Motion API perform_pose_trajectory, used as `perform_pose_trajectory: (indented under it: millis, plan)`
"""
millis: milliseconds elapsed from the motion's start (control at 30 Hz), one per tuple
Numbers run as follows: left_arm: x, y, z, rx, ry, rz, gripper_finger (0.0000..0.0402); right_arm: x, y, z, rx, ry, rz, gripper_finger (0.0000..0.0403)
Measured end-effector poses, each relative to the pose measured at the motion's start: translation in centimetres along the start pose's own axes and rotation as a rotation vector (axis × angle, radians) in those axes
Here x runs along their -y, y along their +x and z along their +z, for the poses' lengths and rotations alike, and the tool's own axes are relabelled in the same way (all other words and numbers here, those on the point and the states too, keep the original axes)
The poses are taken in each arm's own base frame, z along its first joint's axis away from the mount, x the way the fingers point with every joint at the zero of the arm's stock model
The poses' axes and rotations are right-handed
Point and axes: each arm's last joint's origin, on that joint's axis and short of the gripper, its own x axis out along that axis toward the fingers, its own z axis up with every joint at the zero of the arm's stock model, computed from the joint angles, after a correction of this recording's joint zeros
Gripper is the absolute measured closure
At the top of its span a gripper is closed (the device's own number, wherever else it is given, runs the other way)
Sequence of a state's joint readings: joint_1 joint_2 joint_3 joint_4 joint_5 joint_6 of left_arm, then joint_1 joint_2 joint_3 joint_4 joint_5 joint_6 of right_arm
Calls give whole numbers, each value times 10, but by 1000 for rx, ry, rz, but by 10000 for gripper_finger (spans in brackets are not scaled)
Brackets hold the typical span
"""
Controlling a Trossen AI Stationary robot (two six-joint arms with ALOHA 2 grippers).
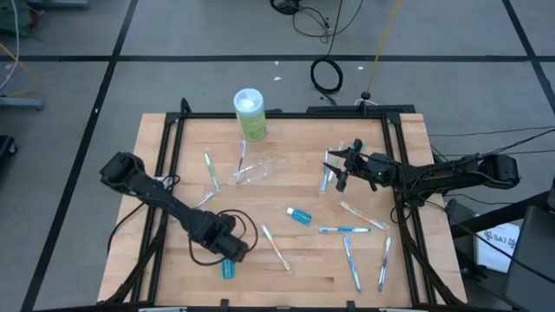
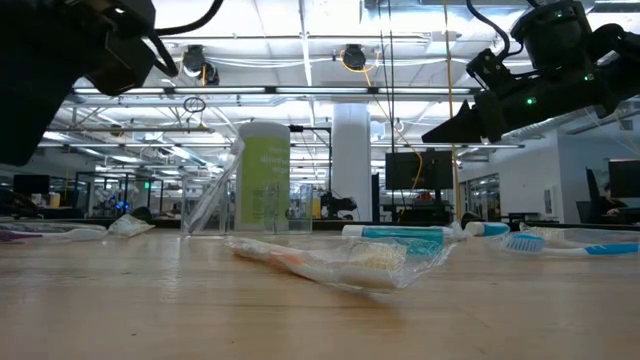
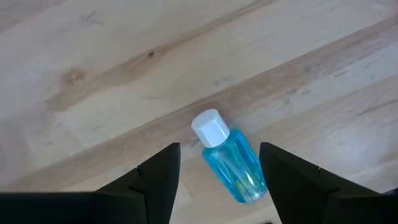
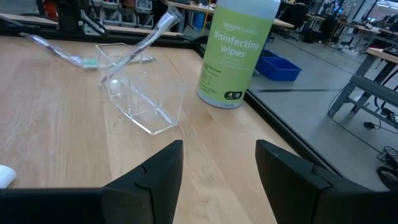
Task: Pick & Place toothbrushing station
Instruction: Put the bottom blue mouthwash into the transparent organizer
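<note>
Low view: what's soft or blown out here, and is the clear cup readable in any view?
Low view: the wrapped toothbrush nearest the lens is soft, and the ceiling lights are blown out. Right wrist view: the clear cup reads mostly by its edge highlights, with a toothbrush in it. High view: the cup is a faint glint near the green wipes container.

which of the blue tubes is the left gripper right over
The blue tube at the table's near edge, lying on its side between the open left gripper's fingers. The other blue tube lies mid-table, well clear of both grippers.
</note>
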State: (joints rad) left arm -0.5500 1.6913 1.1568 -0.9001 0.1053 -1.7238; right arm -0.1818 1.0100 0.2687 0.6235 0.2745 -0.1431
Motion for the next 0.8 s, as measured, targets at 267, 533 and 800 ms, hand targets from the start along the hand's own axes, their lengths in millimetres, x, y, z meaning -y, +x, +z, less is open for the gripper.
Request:
perform_pose_trajectory:
  millis: [267,533,800]
  plan:
    - [-1,1,-9,77,-90,-16,209,0,0,0,0,0,0,206]
    - [-1,3,-10,96,-75,-37,225,0,0,0,0,0,0,206]
    - [1,9,-11,123,-60,-32,192,0,0,0,0,0,-1,206]
